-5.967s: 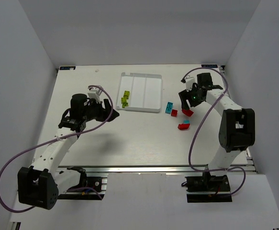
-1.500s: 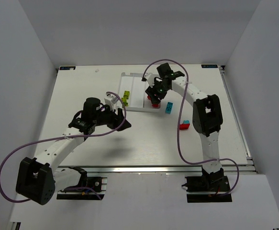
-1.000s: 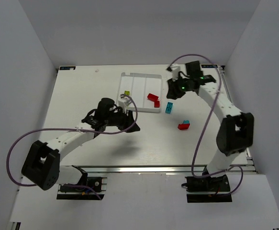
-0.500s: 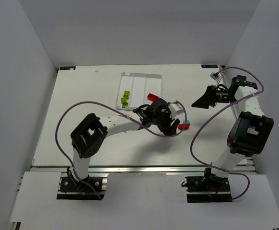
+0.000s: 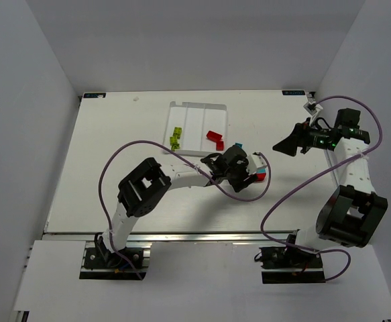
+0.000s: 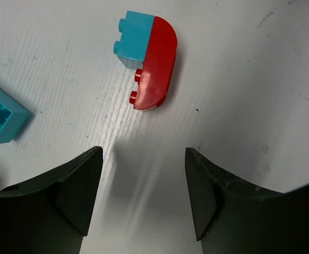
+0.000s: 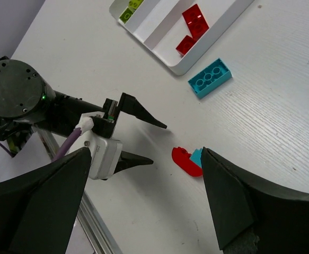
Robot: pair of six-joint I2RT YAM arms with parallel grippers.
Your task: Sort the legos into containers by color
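A white three-compartment tray (image 5: 196, 107) holds yellow-green bricks (image 5: 176, 137) in its left compartment and red bricks (image 5: 214, 139) in its right one. A red brick joined to a cyan brick (image 5: 259, 176) lies on the table, also in the left wrist view (image 6: 149, 63) and right wrist view (image 7: 187, 160). A loose cyan brick (image 5: 237, 147) lies by the tray's corner (image 7: 210, 78). My left gripper (image 5: 249, 178) is open and empty just short of the joined brick (image 6: 141, 159). My right gripper (image 5: 275, 145) is open and empty, raised to the right (image 7: 146, 153).
The left arm reaches across the table's middle in front of the tray. Its gripper (image 7: 159, 143) and purple cable show in the right wrist view. The tray (image 7: 212, 45) shows at the top of that view. White walls close in the table on three sides.
My right gripper left the red bricks in the tray's right compartment and pulled back to the right. My left arm swung right across the table to the joined red and cyan brick.
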